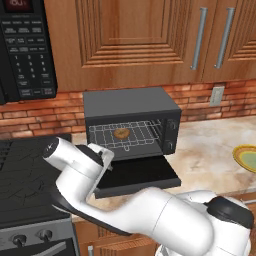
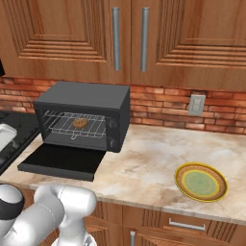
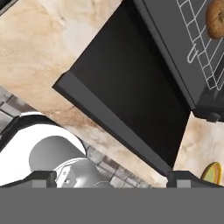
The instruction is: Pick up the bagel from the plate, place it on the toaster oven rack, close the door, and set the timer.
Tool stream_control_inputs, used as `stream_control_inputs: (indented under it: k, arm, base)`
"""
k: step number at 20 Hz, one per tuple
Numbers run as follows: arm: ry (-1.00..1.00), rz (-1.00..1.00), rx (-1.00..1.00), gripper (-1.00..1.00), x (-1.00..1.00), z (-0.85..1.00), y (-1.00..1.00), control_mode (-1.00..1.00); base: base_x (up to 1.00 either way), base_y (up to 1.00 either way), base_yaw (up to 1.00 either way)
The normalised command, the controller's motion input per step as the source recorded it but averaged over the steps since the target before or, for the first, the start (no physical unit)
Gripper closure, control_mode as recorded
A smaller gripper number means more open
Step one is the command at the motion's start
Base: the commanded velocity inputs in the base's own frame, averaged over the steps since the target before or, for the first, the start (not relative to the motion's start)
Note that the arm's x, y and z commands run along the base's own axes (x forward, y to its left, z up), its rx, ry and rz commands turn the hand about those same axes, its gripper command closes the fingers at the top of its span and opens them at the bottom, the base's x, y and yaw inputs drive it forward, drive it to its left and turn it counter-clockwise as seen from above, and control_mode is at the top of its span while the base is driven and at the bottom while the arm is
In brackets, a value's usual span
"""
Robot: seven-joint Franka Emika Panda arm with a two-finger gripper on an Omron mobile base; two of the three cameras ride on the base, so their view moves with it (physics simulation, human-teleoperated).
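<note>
The small golden-brown bagel (image 2: pixel 79 123) lies on the silver wire rack (image 2: pixel 77 126). The flat black door (image 2: pixel 60 161) hangs open. The hand's (image 3: pixel 111 179) fingers stand spread, holding nothing.

White arm (image 1: pixel 150 215) bent low, elbow raised, fingers (image 3: pixel 43 178) spread wide apart, holding nothing

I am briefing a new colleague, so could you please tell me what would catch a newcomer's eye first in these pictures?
The dark toaster oven stands on the marble counter with its door folded down flat. The bagel lies on the toaster oven rack inside, and the yellow plate sits bare farther right.
</note>
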Motion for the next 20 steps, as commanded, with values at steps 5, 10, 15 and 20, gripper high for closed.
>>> stream_control_inputs:
  k: [5,10,15,20]
  arm:
    - [0.05,-0.04,-0.14,-1.0,0.0,-0.41,-0.01,-1.0]
    - [0.05,-0.04,-0.13,-1.0,0.0,-0.31,0.0,-1.0]
    - [0.07,-0.03,-0.13,-1.0,0.05,-0.24,0.0,-1.0]
    - [0.08,-0.03,-0.13,-1.0,0.14,-0.21,0.0,-1.0]
  base:
    - [0.0,0.0,0.0]
    - [0.0,0.0,0.0]
    - [0.0,0.0,0.0]
    - [0.0,0.0,0.0]
